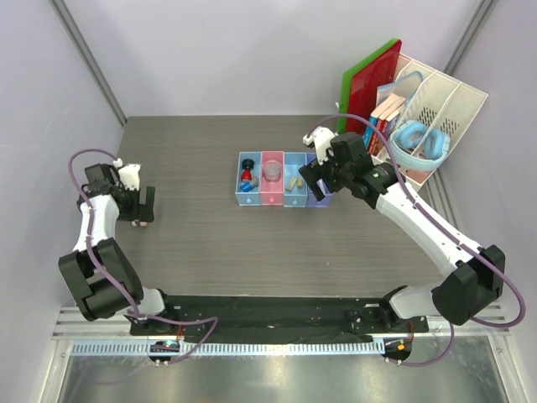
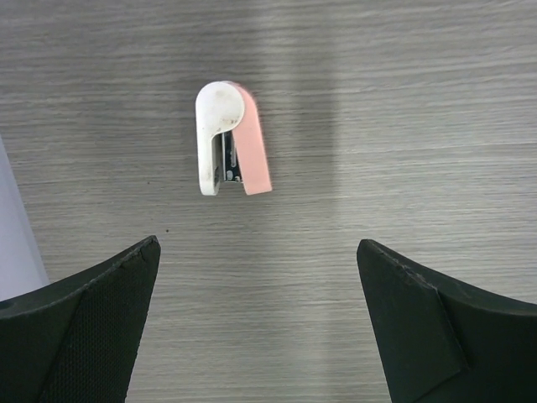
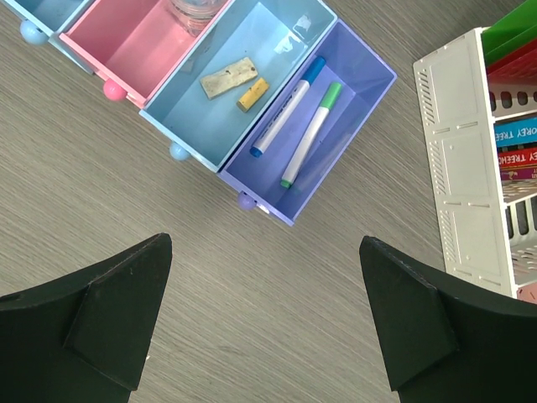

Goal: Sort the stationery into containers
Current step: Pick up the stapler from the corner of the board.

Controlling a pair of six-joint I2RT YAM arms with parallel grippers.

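Four trays stand in a row: blue, pink, light blue, lavender. The blue tray holds a red-black cylinder and a blue cylinder. The pink tray holds a clear roll. In the right wrist view the light blue tray holds an eraser and a yellow piece. The lavender tray holds a blue-tipped marker and a green-tipped pen. My right gripper is open and empty above it. My left gripper is open over a small pink-white item on the table.
A white slotted file rack at the back right holds books and light-blue headphones. Red and green boards lean at its left end. The rack's side is close to the right of my right gripper.
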